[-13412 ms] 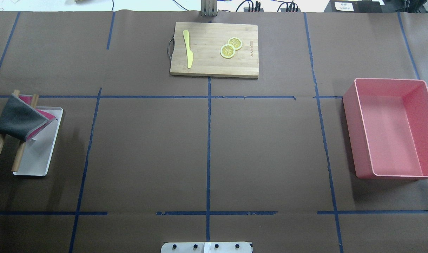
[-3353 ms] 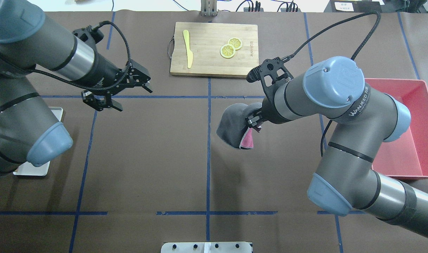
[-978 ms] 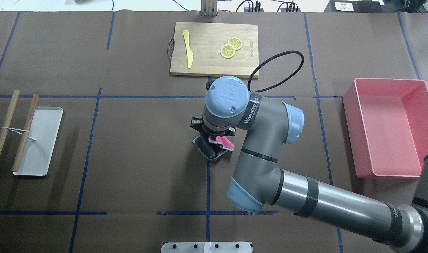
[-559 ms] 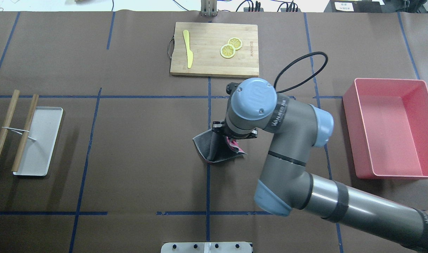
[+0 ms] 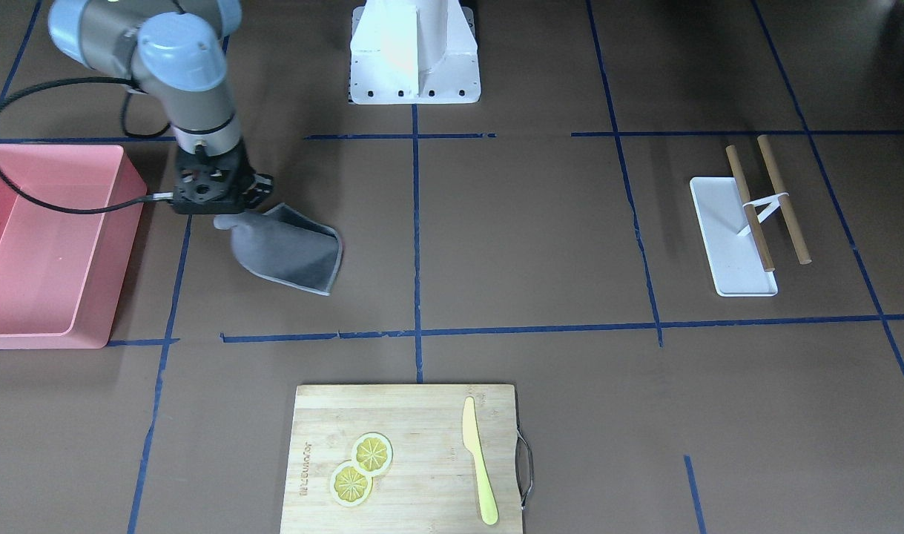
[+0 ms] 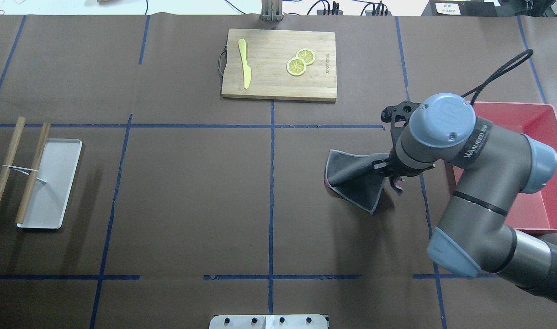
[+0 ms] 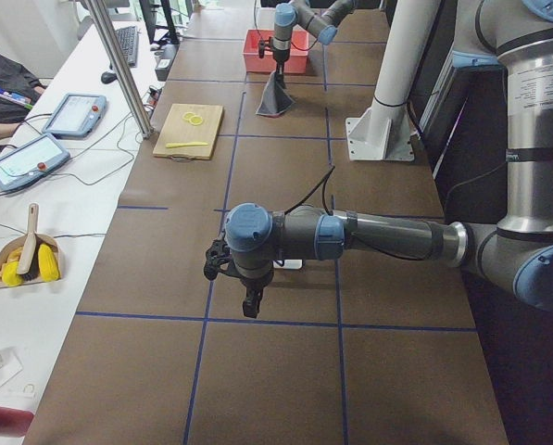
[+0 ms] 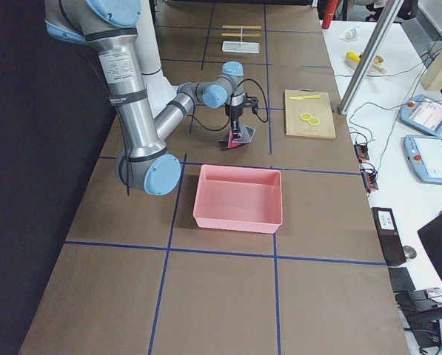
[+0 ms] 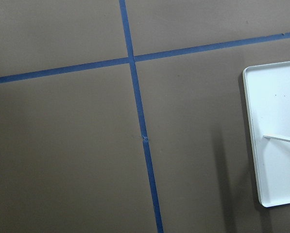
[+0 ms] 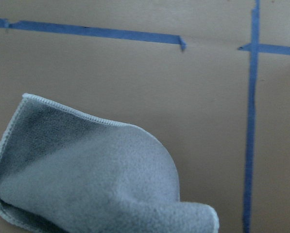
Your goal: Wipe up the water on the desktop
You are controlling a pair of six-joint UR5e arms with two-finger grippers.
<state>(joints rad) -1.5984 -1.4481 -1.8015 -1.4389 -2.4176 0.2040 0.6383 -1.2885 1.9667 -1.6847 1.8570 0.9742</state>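
worktop: the brown worktop (image 6: 191, 192) with the blue tape grid is what I'm meant to dry. Honestly can't spot any water on it in any view, so my guess is the wet patch is under or right by the cloth
cloth: the grey cloth (image 6: 353, 180), pink on its underside, is in the grid square just beside the pink bin. Its low edge lies on the worktop and the top is bunched up toward my wrist
right jaws: pinching the bunched top of the cloth from above, with my right arm (image 6: 442, 132) reaching in over the bin's edge
why that grip: holding one gathered end lets the loose part trail flat, so a sideways drag should mop with a wide face and not a wad, that's my read anyway
step: looks like mid-wipe to me, cloth down on the surface
left jaws: hanging over the worktop by the white tray (image 9: 276, 136), well apart from the cloth. Only a side view shows them, so I can't tell if they're spread or closed. Probably parked there to be out of the sweep
pink bin: the pink bin (image 5: 44, 337) is open-topped, my guess is the wet cloth goes in there after
rest: the cutting board (image 6: 269, 82) with lemon slices (image 6: 296, 66) and a yellow knife (image 6: 245, 64) is well apart on the far side, and two wooden sticks (image 6: 6, 167) are held up over the worktop by a white stand at the tray
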